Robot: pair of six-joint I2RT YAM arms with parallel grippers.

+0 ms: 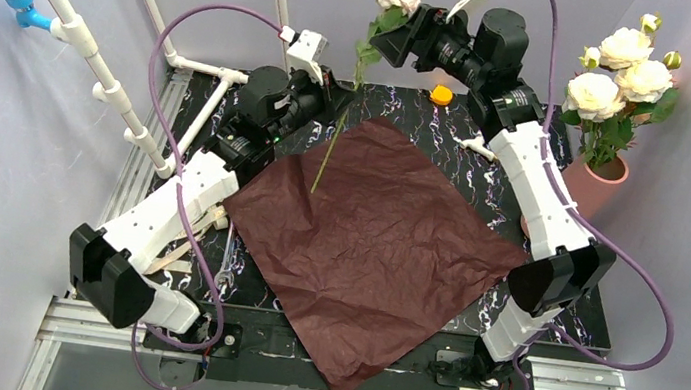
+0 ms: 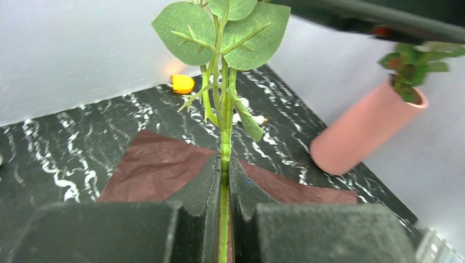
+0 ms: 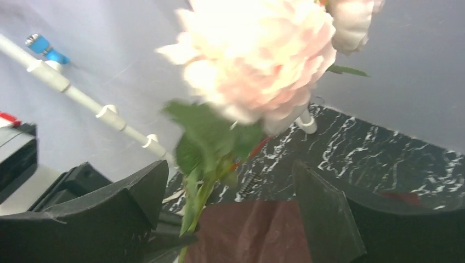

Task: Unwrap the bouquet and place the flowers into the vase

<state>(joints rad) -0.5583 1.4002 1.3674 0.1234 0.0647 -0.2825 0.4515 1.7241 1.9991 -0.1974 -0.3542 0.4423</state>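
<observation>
Left gripper is right up against the lens on its own wrist cam. Its jaws are pinched tight on the green stem of a single rose, so it's definitely holding that one. The stem runs straight up between the black fingers, with a cluster of leaves above. In the overhead view the pale pink bloom sits high at the back. The bottom end of the stem hangs over the far corner of the wrapping paper.

Right gripper is up by the bloom with its jaws spread wide, one finger on each side of the stem just under the flower head. The leaves sit close to the finger on the left of that picture. Can't tell if anything's actually touching, but it's not clamped on anything as far as I can see.

The maroon paper is lying opened out flat, a big crinkly diamond across the middle of the black marbled table. The salmon-pink vase is over at the far right by the table's corner, with a bunch of cream roses already in it, well apart from both grippers. A little orange thing sits at the back edge of the table, and white pipes run along the left.
</observation>
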